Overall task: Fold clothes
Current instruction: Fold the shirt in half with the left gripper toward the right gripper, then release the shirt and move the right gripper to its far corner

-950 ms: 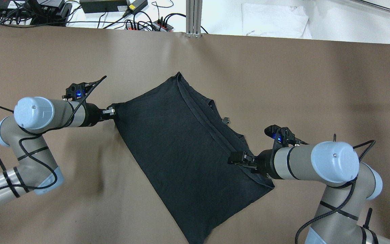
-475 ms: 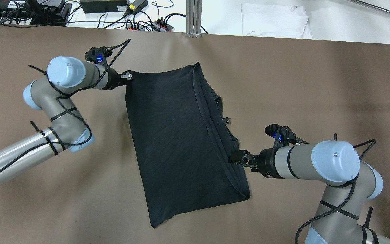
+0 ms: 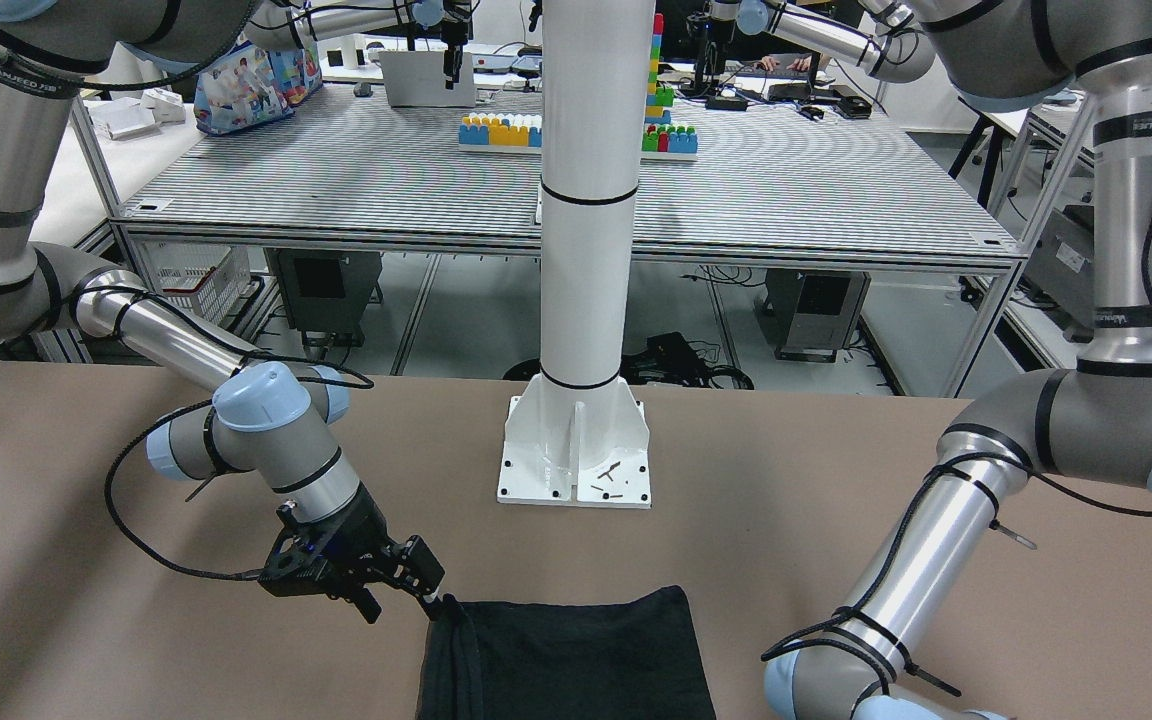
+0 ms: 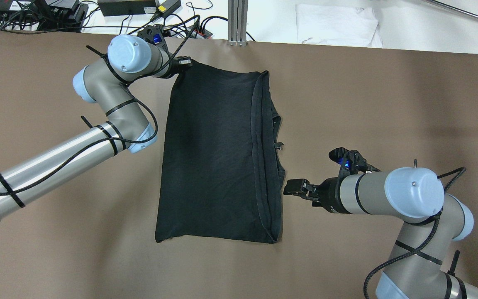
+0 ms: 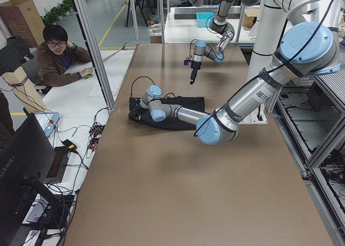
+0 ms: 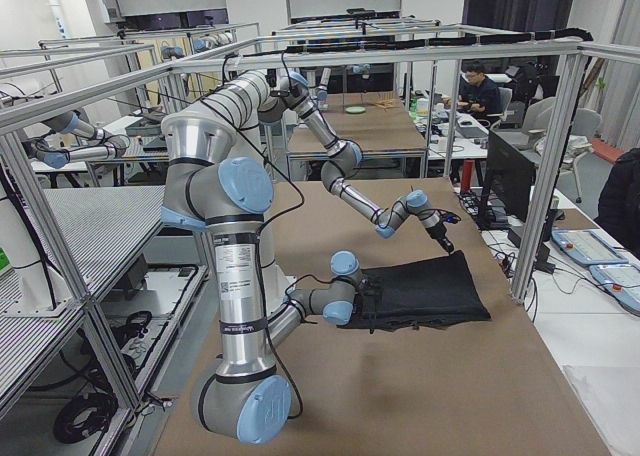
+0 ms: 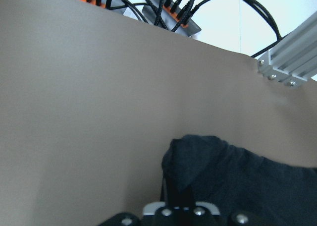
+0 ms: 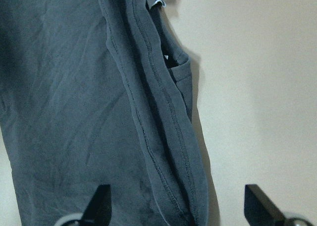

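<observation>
Black, thin, soft fabric is lying as one garment (image 4: 218, 153) on the brown table covering (image 4: 388, 104), folded into a rough rectangle with faint creases. It is sitting on the operators' side of the single white post (image 3: 586, 250). It is lying apart from the post's square base plate (image 3: 576, 470) and is wider than it. Along the garment's edge on the right arm's side, several hemmed layers are stacking up in ridges with double stitch lines, as the right wrist view shows. Two arms are reaching in, one from each side of the post. The left gripper (image 4: 185, 62) is pinching the garment's corner farthest from the post, its fingers closed on a small bunched peak of cloth. The right gripper (image 4: 291, 187) is hovering just beside the hemmed edge, nearer the post, with its two dark fingers spread wide and gripping nothing.
</observation>
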Controlling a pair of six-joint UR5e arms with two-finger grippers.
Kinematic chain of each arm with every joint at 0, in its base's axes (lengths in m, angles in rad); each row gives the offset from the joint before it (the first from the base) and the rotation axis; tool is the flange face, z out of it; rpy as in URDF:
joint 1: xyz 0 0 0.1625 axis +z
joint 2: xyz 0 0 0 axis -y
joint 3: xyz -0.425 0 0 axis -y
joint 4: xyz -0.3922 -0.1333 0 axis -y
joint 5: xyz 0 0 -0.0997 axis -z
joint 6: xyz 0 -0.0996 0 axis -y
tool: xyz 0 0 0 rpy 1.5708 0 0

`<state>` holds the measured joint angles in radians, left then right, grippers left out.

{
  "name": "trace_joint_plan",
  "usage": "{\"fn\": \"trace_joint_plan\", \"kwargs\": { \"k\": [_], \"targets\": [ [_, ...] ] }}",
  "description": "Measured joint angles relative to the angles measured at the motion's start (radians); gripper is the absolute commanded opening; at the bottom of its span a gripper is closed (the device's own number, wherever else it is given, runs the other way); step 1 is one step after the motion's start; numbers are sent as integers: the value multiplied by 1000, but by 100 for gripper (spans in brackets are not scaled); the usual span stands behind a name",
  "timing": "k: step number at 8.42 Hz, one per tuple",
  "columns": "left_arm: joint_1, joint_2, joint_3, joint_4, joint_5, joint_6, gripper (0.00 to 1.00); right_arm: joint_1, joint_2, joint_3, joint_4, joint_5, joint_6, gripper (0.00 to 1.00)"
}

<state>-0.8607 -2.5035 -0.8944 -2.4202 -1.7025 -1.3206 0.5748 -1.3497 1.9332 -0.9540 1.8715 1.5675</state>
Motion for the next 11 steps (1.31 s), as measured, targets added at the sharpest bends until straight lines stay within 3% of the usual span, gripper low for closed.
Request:
{"fn": "trace_joint_plan", "kwargs": {
  "k": [1,5,8,11],
  "targets": [
    [1,-34,37,0,23,0,99,6,1,0,-13,0,-1,94],
    [0,-59,68,-1,91,30,100,39,47,-3,-118,-1,-65,94],
    [-25,-50,45,-3,69,95,100,84,198,-26,-309,-51,-196,94],
    [-46,48,-75,-7,3,181,100,101,421,-231,-392,-165,-295,94]
  ]
}}
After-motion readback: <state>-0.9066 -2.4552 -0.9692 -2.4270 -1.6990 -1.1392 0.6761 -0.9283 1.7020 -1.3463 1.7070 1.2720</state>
